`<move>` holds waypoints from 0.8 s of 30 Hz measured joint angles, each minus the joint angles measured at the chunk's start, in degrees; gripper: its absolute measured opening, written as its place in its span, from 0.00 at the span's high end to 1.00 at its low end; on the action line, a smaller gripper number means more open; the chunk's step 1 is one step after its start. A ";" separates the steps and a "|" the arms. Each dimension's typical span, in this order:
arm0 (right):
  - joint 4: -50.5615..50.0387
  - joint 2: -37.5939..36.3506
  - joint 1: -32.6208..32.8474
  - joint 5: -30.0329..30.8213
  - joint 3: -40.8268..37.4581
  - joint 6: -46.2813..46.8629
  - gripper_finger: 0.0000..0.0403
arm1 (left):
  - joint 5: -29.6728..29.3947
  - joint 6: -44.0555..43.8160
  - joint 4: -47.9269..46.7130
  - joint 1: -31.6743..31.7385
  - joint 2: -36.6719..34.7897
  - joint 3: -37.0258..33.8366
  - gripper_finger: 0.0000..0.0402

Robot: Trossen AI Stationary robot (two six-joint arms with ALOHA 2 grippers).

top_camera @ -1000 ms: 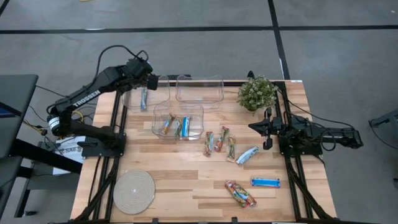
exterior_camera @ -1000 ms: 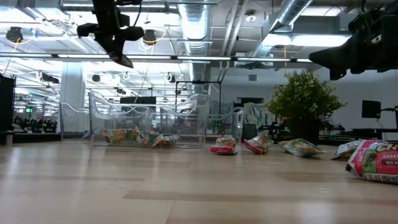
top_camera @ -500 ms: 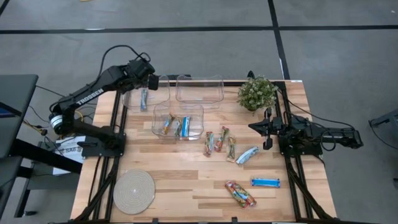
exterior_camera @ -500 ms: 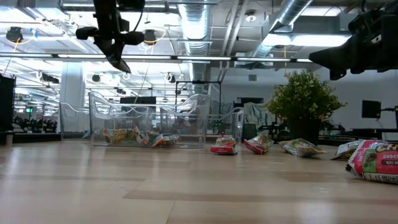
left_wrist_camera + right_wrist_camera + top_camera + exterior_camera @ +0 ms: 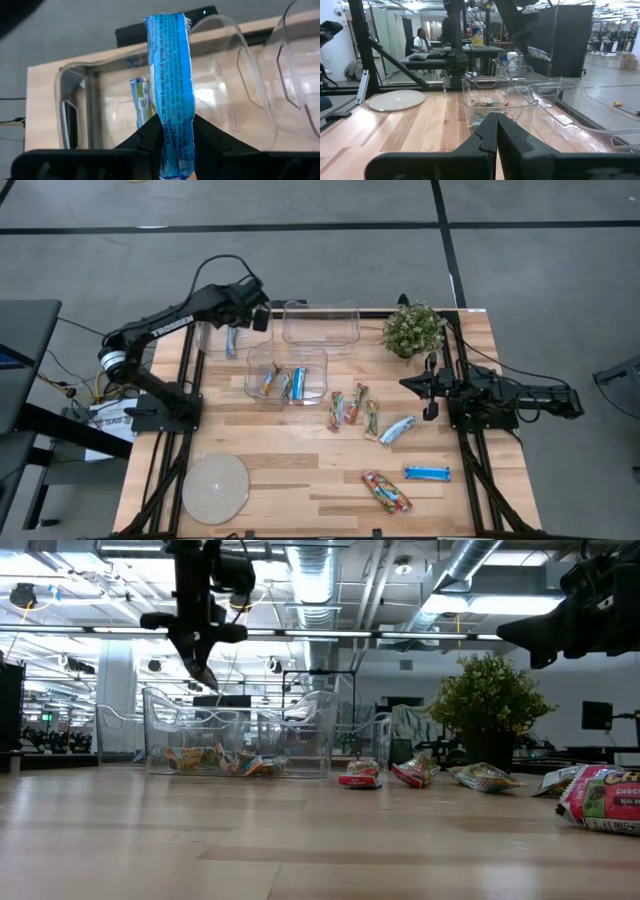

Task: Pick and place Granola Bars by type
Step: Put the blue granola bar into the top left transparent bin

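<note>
My left gripper (image 5: 258, 316) is up over the far-left clear bin (image 5: 212, 338), shut on a bright blue granola bar (image 5: 170, 65). One silvery-blue bar (image 5: 231, 338) lies in that bin. The middle bin (image 5: 252, 377) holds several bars. On the table lie three multicoloured bars (image 5: 352, 408), a silvery-blue one (image 5: 397, 428), a bright blue one (image 5: 427, 472) and another multicoloured one (image 5: 386, 492). My right gripper (image 5: 430, 394) waits shut at the table's right side, its fingers closed in the right wrist view (image 5: 496, 131). My left gripper (image 5: 176, 131) pinches the bright blue bar at its near end (image 5: 175, 117) between its two fingers (image 5: 150, 136). The bar runs along the fingers and sticks out well past their tips. It is lifted clear, above the far-left bin, fingers pointing down.
An empty-looking clear bin (image 5: 320, 323) stands at the far edge beside a small potted plant (image 5: 411, 328). A round pale disc (image 5: 215, 488) lies near the near-left corner. Bare wood stretches between the disc and the loose bars.
My left arm has kept the blue bar over much the same part of the far-left bin, and has come down slightly. The right arm and all the bars on the table have stayed still.
</note>
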 joint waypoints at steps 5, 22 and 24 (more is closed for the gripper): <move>0.00 -0.02 0.01 0.00 -0.02 0.00 1.00 | 1.47 -0.79 -0.05 0.26 2.64 0.00 0.82; 0.00 -0.02 -0.01 0.00 0.00 0.00 1.00 | 2.66 -0.43 -1.87 2.01 6.42 -0.02 0.82; 0.00 0.00 -0.01 0.00 0.00 -0.01 1.00 | 2.71 -0.72 -0.56 2.19 6.35 -1.37 0.82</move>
